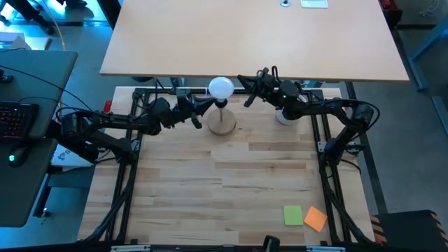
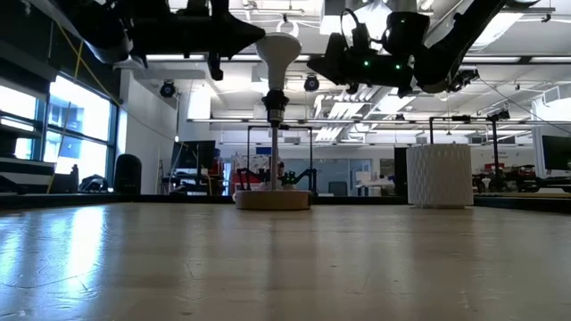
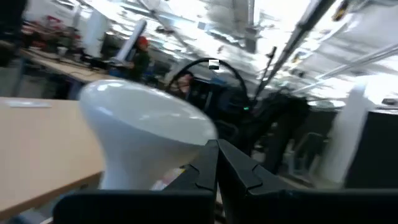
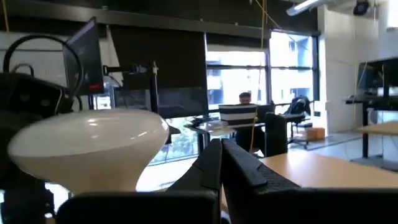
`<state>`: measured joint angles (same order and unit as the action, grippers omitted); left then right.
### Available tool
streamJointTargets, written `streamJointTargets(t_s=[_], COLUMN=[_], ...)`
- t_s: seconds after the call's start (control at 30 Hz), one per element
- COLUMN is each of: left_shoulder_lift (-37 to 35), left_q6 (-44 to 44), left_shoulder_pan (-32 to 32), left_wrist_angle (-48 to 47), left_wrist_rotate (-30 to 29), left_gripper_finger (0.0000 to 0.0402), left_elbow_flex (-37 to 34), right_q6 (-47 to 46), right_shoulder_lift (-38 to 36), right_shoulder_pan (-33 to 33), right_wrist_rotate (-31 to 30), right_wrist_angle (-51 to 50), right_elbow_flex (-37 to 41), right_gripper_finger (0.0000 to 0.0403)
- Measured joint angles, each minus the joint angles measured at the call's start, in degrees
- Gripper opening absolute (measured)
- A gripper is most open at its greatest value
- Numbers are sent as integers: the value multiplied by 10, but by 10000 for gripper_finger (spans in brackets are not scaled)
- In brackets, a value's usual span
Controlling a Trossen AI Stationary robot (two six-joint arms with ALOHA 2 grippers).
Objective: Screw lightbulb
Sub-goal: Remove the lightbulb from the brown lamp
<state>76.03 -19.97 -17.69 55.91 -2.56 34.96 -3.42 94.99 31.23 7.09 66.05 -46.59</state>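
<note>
1. Nearest the front edge of the counter (image 1: 231, 175), well apart from the wooden stand (image 1: 222, 124), lie a green sticky note (image 1: 292, 215) and an orange sticky note (image 1: 316, 218), just beside each other.
2. Farther back, at the far middle of the counter, the round wooden stand carries a black socket post, and the lightbulb (image 1: 221, 88) sits upright on that post, base down and globe up.
3. To the left of the stand, the left gripper (image 1: 198, 117) hangs raised off the counter, close beside the lightbulb; its fingers are pressed together and it holds nothing.
4. To the right of the stand, the right gripper (image 1: 248, 98) hangs at about the same height near the lightbulb, its fingers likewise closed together with nothing between them.
5. Beyond the right gripper, further right of the stand, a white ribbed cup (image 2: 438, 176) stands on the counter.
6. Behind the stand, past the counter's far edge, a second light-topped table (image 1: 252, 35) fills the background.
</note>
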Motion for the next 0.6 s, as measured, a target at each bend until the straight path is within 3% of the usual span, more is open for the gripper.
streamJointTargets(t_s=[0.27,0.43,0.6], left_shoulder_lift=[-52,-72,-45], left_q6=[31,25,-5], left_shoulder_pan=[10,-15,-66], left_wrist_angle=[-113,-69,-53], left_wrist_rotate=[-95,-210,-152], left_gripper_finger=[0,0,0], left_elbow_flex=[-7,-34,-15], right_q6=[-37,-58,-38], right_shoulder_lift=[-42,-44,-22], right_shoulder_pan=[-5,-38,-63], right_wrist_rotate=[33,46,31], right_wrist_angle=[34,71,69], right_elbow_flex=[41,58,38], right_gripper_finger=[0,0,0])
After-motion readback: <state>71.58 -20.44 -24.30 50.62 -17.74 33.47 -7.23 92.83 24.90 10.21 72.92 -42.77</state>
